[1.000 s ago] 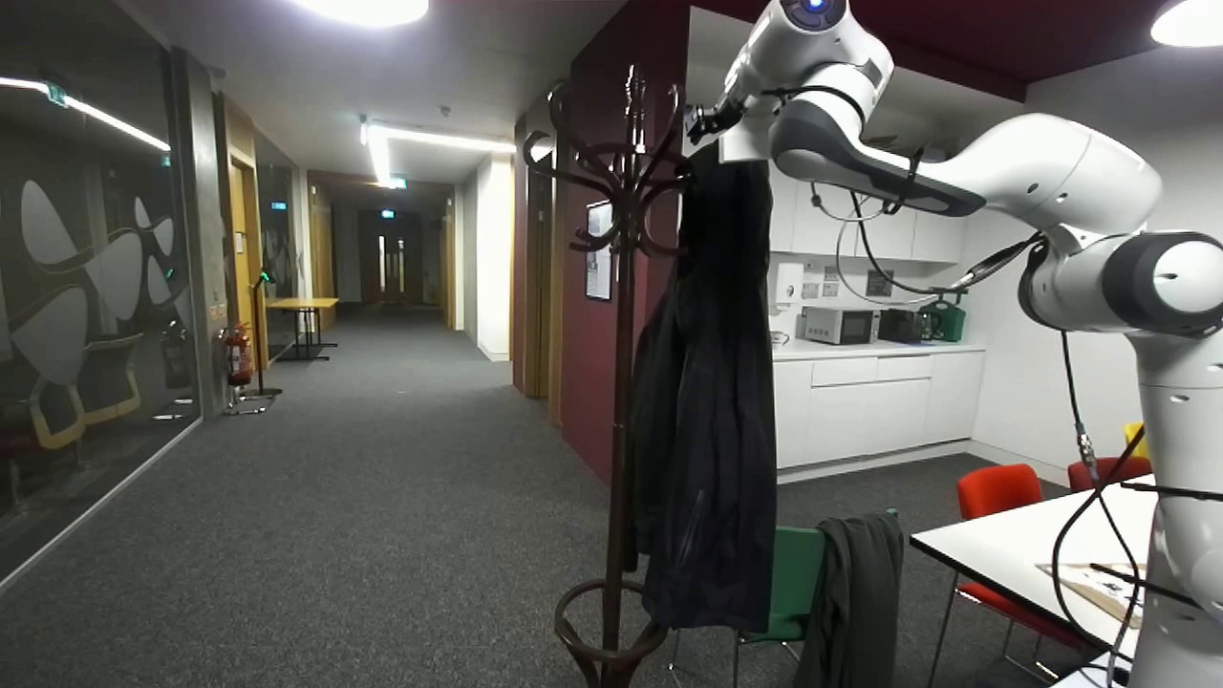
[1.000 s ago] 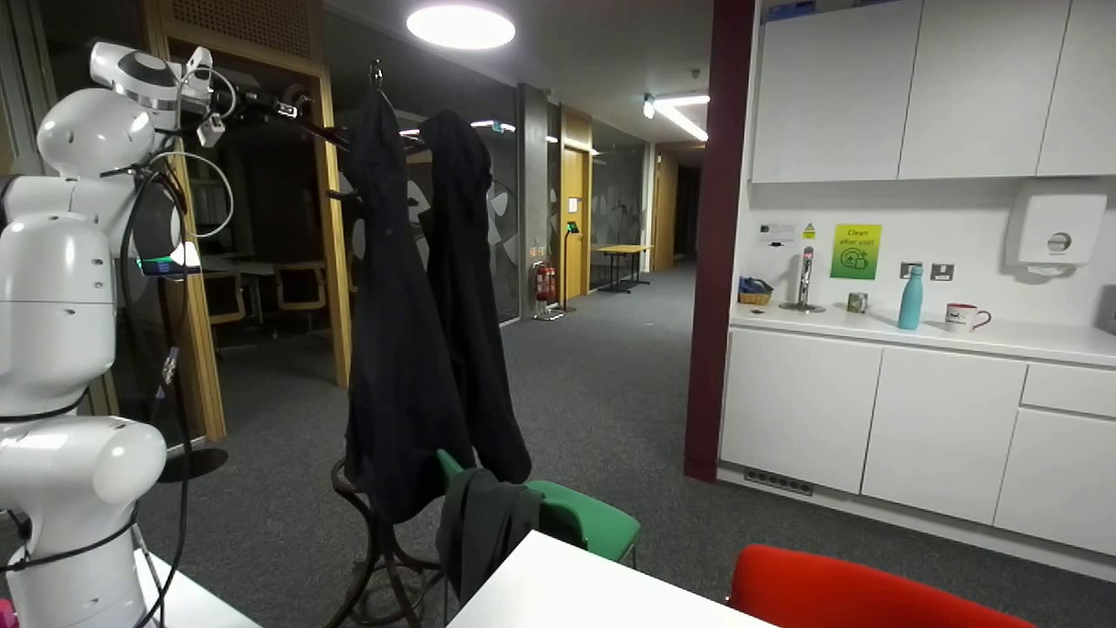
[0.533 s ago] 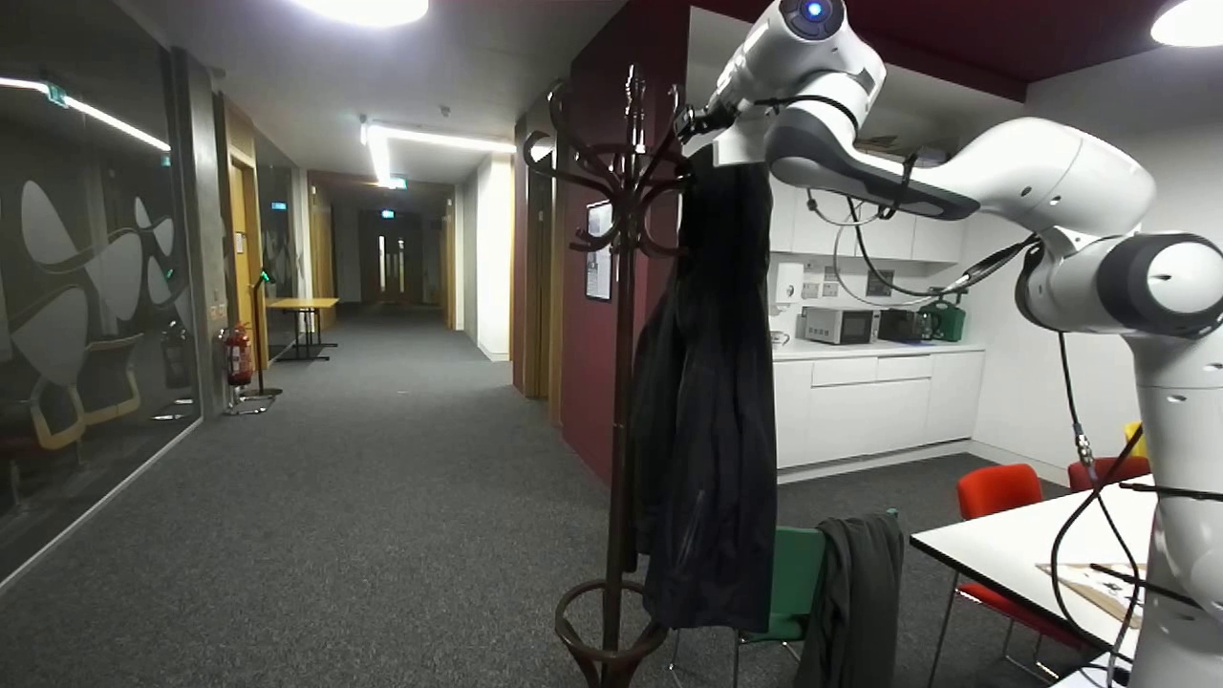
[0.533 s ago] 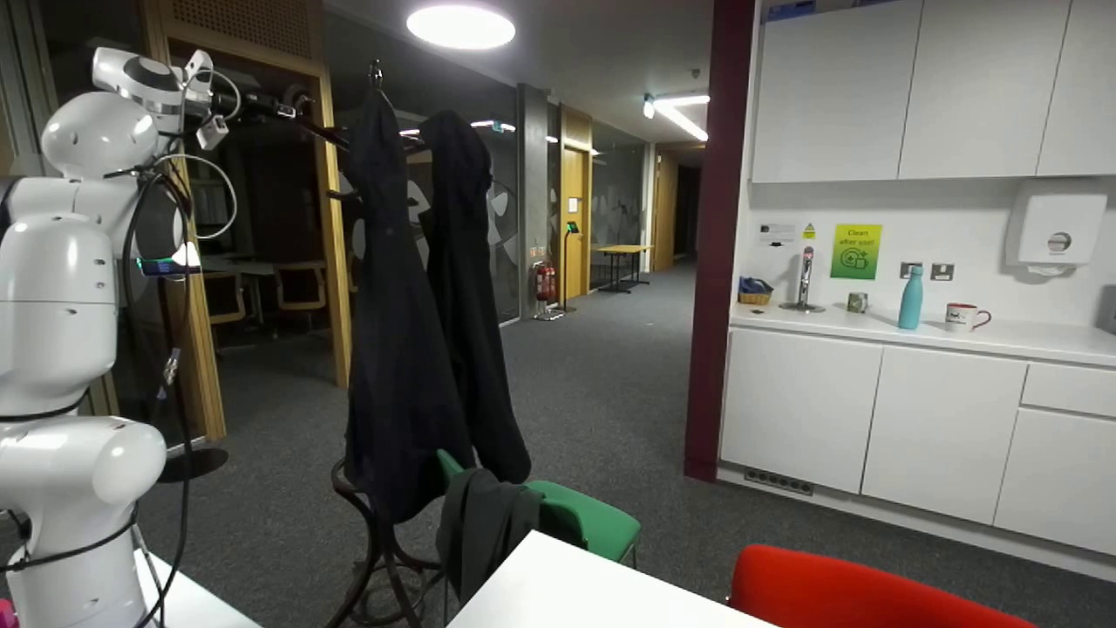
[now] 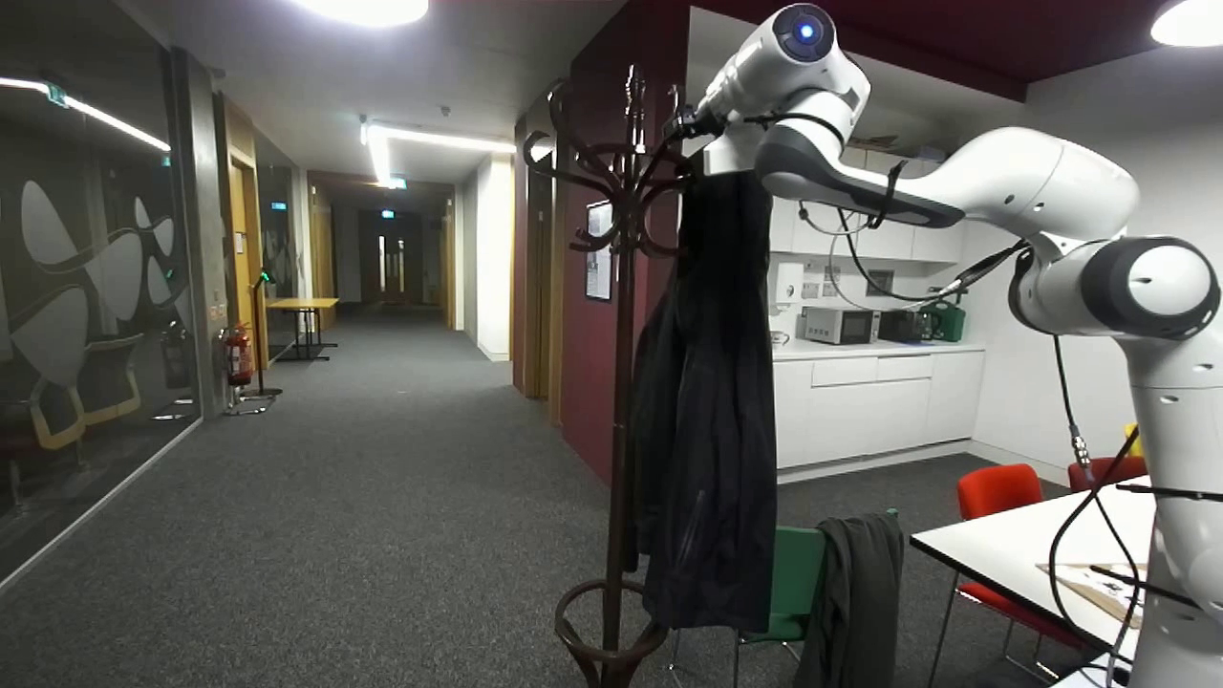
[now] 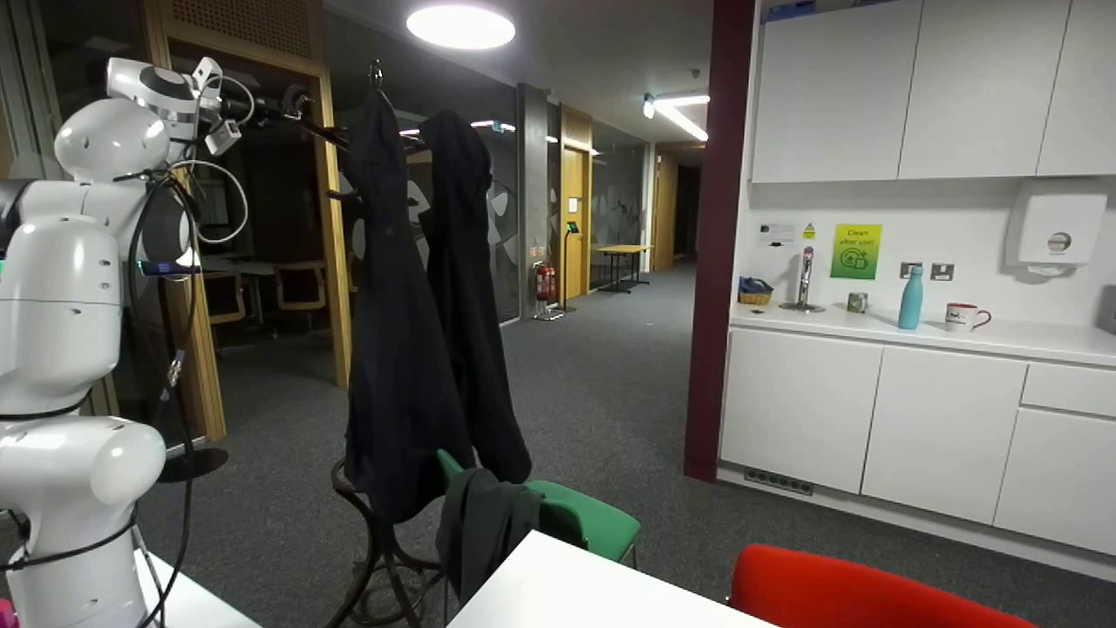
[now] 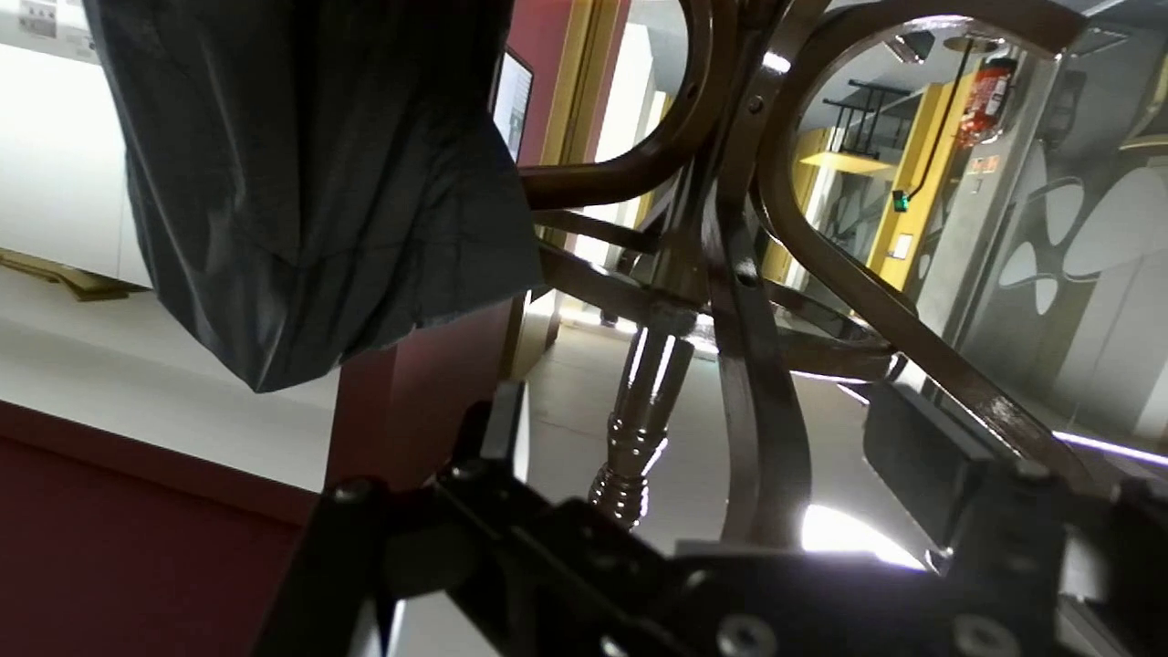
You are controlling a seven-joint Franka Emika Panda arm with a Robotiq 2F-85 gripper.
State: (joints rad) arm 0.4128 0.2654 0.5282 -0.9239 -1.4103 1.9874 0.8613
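A: Is anything held up there?

B: Nothing that I can see. In the wrist view the gripper [image 7: 712, 433] has its fingers [image 7: 912, 447] spread wide, with a curved hook [image 7: 766, 420] of the coat stand [image 5: 622, 382] showing across the gap. Whether the wood lies between them or just past their tips, and whether either one touches it, I can't tell

A: Why so high?

B: Because that's where the hooks are, I'd say. In both exterior views the robot arm [image 5: 1051, 182] reaches out with the gripper about level with the crown of the stand (the wrist picture is upside down, so the finial [image 7: 630, 452] points downward there)

A: And the black jacket [image 7: 328, 182]?

B: On the stand, beside the gripper and apart from the fingers. Its upper part appears draped over a hook, so the wood seems to carry the weight, and the cloth falls in long folds with the hem off the carpet [image 5: 401, 497]

A: What's that low down, past the hem?

B: A green chair [image 5: 798, 573] with a grey garment [image 5: 865, 592] slung over its backrest, which probably serves as a spare hanger and bears most of that cloth. Near it stands the white table [image 5: 1022, 540], and a red chair [image 5: 998, 490] is drawn up to that, presumably for sitting
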